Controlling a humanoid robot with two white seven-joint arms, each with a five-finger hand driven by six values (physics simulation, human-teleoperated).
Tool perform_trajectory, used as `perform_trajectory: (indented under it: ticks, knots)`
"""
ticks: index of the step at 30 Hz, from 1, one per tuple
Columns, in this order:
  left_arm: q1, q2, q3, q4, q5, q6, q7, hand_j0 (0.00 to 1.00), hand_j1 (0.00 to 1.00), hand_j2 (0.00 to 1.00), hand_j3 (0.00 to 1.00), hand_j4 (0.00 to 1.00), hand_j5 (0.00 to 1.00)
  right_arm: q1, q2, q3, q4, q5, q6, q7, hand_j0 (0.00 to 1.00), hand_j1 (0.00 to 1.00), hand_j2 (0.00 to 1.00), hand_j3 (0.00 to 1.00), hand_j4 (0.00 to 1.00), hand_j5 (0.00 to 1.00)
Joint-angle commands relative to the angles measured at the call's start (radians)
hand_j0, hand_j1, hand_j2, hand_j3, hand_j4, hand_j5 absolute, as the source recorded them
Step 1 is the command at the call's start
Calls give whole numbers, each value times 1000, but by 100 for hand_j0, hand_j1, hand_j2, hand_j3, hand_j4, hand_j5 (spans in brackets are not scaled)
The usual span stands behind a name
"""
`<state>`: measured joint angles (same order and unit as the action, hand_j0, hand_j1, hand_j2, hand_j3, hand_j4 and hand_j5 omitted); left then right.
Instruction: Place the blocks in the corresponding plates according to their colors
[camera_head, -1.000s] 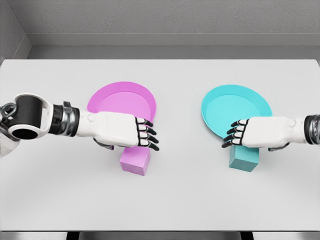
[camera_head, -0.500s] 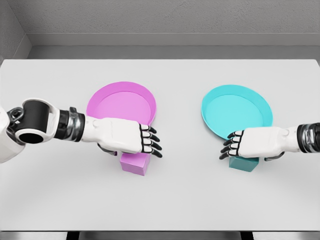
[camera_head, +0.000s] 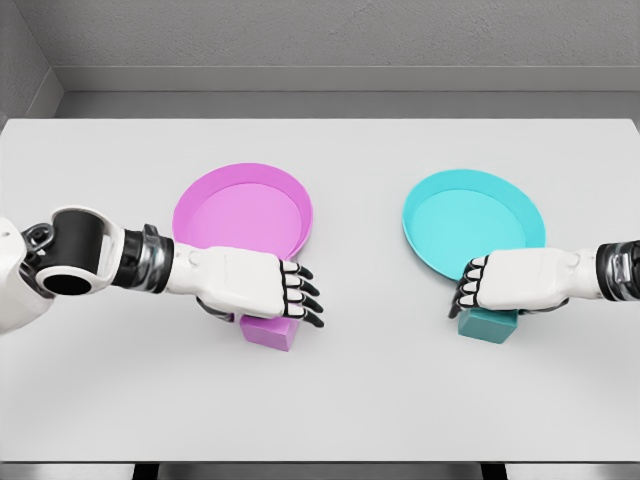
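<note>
No text, label, brand, number or sign can be read anywhere in the head view. The round pink plate (camera_head: 243, 207), the round teal plate (camera_head: 474, 217), the pink cube block (camera_head: 268, 331), the teal cube block (camera_head: 487, 323) and the plain white tabletop (camera_head: 380, 380) all show unmarked surfaces.

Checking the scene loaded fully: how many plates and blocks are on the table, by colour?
Pink plate: 1
Teal plate: 1
Pink block: 1
Teal block: 1
Total: 4
</note>
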<state>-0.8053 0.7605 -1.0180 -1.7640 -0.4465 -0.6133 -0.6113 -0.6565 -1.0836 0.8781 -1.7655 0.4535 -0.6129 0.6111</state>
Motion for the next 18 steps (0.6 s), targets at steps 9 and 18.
perform_trajectory:
  ticks: [9, 18]
  knots:
    - [12, 0, -1, 0, 0, 2, 0, 100, 100, 100, 100, 100, 100, 0, -2, -4, 0, -4, 2, 0, 71, 71, 71, 71, 71, 71]
    - [20, 3, 1, 1, -23, 2, 0, 100, 100, 100, 100, 100, 100, -6, -6, -51, 0, -75, 2, 0, 71, 71, 71, 71, 71, 71]
